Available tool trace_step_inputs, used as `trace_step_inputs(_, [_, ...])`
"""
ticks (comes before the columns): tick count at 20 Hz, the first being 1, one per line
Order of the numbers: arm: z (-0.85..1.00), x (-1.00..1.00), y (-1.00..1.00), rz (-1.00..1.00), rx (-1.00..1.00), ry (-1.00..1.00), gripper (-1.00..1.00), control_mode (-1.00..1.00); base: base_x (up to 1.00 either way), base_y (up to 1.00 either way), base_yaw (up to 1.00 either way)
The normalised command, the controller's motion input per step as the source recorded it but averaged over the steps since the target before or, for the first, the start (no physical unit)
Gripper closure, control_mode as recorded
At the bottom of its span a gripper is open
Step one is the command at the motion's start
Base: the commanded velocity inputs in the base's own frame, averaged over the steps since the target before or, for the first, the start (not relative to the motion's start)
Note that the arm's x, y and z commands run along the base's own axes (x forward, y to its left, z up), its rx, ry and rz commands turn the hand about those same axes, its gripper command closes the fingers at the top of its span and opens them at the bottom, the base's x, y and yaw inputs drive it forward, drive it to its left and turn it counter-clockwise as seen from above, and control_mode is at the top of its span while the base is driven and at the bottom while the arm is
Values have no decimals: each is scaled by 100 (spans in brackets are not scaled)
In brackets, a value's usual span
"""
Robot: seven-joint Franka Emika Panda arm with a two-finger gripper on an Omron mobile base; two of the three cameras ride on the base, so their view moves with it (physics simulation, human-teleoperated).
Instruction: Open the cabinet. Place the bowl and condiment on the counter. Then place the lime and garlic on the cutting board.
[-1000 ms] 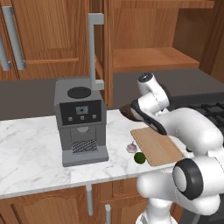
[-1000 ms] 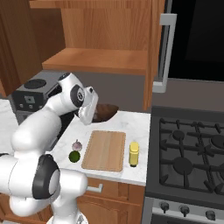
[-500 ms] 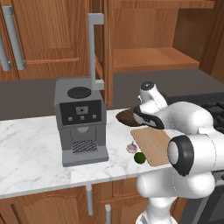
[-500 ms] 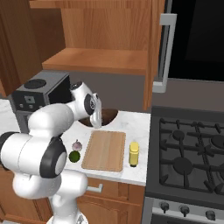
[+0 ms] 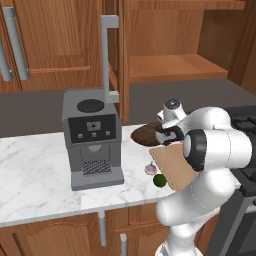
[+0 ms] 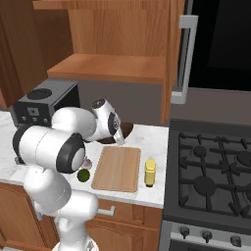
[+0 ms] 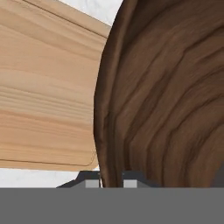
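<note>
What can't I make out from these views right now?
- Bowl: near side hidden behind the arm in the left base view.
- Claw: fingertips cut off at the bottom of the hand view, straddling the bowl's rim.
- Garlic: slightly hidden by the arm in the right base view.

1. I am seeing a grey coffee machine (image 5: pixel 92 142) sitting upright toward the left of the worktop, with a dark round top, a small dark display panel and a drip grille at its base.
2. I am looking at a black gas hob (image 6: pixel 213 169) lying to the right, its dark grates and round burners showing.
3. I am noticing a row of control knobs (image 6: pixel 208 236) running along the front edge below that hob.
4. I am seeing lower cabinet doors with arched panels (image 5: pixel 45 240) standing under the worktop, and short grey handles (image 5: pixel 102 227) hanging on them.
</note>
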Motion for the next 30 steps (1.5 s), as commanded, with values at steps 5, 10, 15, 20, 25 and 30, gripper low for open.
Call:
trace_step_inputs(5, [-18, 51, 0, 13, 0, -2, 100, -100, 0, 0, 0])
trace_step_inputs(10, [-21, 48, 0, 12, 0, -3, 100, -100, 0, 0, 0])
trace_step_inputs(15, [-47, 34, 0, 11, 0, 0, 100, -100, 0, 0, 0])
trace_step_inputs(20, [-2, 3, 0, 8, 0, 0, -100, -100, 0, 0, 0])
trace_step_inputs(25, [65, -2, 5, 7, 0, 0, -100, -100, 0, 0, 0])
trace_step_inputs(30, [56, -72, 45, 12, 0, 13, -100, -100, 0, 0, 0])
